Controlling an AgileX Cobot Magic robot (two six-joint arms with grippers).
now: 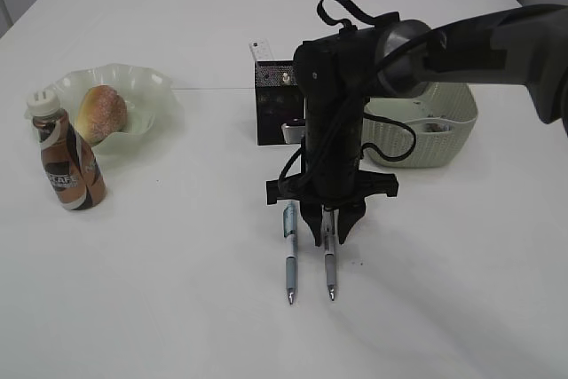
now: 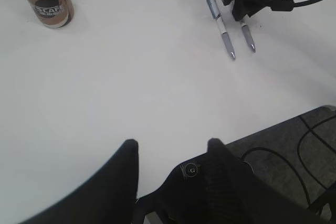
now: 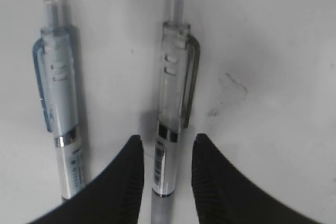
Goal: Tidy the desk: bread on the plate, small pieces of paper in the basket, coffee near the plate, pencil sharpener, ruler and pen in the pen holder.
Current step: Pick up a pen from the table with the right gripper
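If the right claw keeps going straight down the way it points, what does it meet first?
The right claw points down with its fingers either side of the right-hand pen, so it would likely meet the desk beside that pen. How far off the desk it is, I cannot tell.

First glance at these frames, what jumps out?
The right pincer at centre desk, pointing straight down with its jaws astride one of two pens; that pen lies flat between the fingers, the second pen parallel just beside it. Far left, the bread already sits in the green plate, with the coffee standing right in front of it.
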